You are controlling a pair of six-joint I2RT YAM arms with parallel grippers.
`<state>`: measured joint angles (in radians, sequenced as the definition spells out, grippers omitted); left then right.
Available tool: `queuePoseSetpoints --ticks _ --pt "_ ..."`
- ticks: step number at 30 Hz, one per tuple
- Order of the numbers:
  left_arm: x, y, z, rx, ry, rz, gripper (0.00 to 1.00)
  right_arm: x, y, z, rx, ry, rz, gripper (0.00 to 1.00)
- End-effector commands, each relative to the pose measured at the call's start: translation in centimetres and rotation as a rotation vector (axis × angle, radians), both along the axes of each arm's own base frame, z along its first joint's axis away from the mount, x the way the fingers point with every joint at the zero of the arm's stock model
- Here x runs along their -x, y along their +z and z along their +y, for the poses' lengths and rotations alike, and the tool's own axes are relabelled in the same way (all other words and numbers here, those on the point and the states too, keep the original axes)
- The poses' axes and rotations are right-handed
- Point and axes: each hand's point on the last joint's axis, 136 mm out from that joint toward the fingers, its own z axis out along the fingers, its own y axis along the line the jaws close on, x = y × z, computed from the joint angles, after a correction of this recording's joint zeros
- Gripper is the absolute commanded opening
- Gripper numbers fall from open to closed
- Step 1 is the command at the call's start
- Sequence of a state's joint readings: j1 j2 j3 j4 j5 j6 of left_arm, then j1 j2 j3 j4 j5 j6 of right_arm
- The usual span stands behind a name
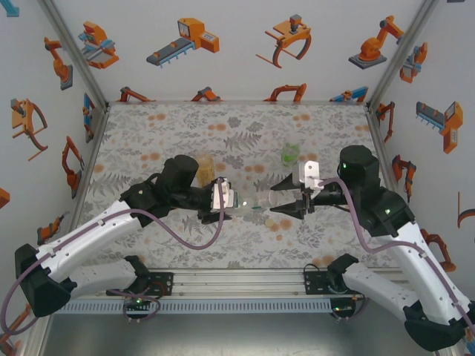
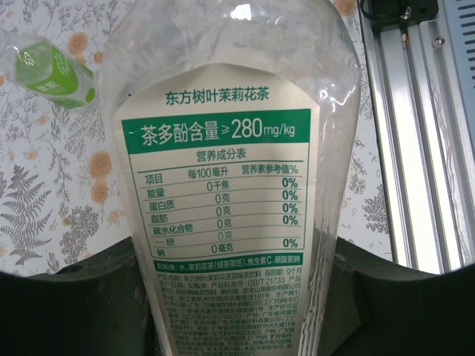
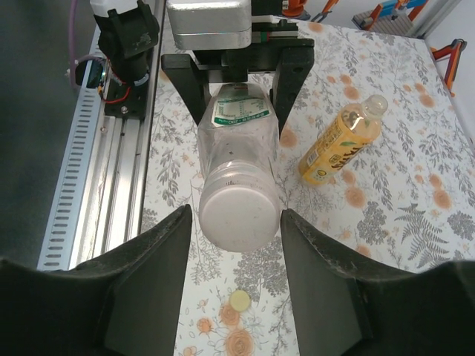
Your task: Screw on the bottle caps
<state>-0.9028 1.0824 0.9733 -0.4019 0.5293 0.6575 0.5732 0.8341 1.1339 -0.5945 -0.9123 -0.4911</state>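
one pale cap (image 3: 239, 300) lies loose near the clear bottle (image 3: 237, 148); yellow bottle (image 3: 341, 144) beyond.

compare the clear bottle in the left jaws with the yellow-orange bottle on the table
The colourless clear plastic bottle is held above the floral table in the left gripper's jaws; the yellow-orange plastic bottle stands on it, untouched. The colourless one wears a white round cap; the yellow-orange one's neck looks bare. Both are labelled; only the colourless one is horizontal.
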Motion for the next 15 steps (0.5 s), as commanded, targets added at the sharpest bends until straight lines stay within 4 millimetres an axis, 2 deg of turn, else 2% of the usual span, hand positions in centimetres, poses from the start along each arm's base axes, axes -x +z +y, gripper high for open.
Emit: queuePoseSetpoints --ticks 1,11,15 --pt "0.69 1.29 -0.15 0.031 -0.030 0.005 0.00 0.00 0.10 0.22 -0.011 0.015 -0.030 0.46" --pt "0.33 1.07 -0.18 0.026 -0.014 -0.001 0.00 -0.08 0.02 0.29 -0.030 -0.002 0.030 0.31" --pt "-0.21 1.07 -0.25 0.031 0.010 -0.020 0.00 -0.97 0.37 0.36 -0.070 -0.068 0.111 0.25"
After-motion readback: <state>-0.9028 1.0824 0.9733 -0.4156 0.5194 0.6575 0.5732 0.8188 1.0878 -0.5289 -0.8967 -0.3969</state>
